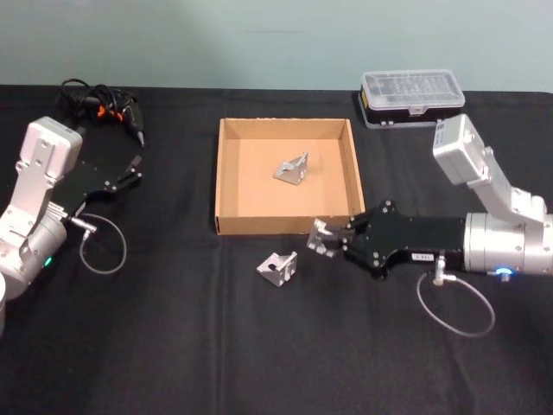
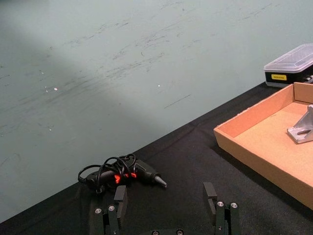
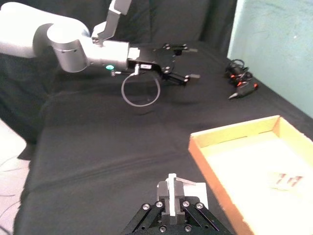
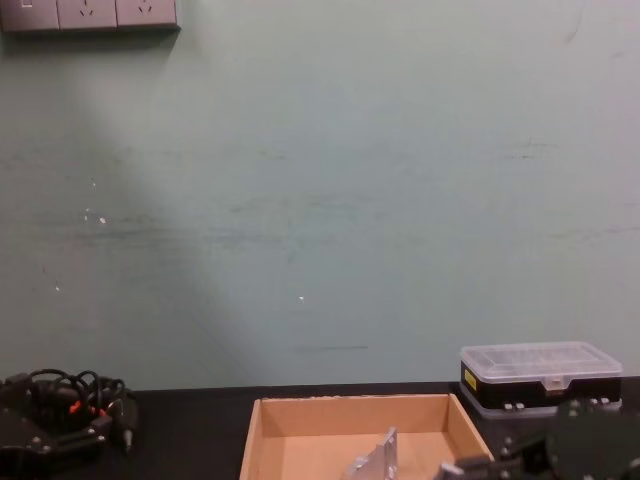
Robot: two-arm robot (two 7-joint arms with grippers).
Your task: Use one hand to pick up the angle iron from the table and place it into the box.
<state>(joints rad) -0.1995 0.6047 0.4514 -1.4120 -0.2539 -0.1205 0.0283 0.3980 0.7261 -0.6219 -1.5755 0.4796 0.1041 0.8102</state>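
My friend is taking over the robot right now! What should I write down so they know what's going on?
Right pincer: shut on the held angle iron, at the cardboard box's front right corner.
Left pincer: open, parked far left near the corded tool.
Done: the boxed angle iron lies inside.
Left: drop the held one in, probably then fetch the loose angle iron from the table in front of the box.

Lab / robot test bench from where I'm driving: desk [image 1: 173, 346] w/ black cloth pushed against a bare, scuffed pale-green wall [image 4: 320, 200], wall sockets [image 4: 90, 14] top left, clear plastic parts case [image 1: 412, 90], corded hand tool [image 2: 127, 174] w/ tangled cable at back edge.
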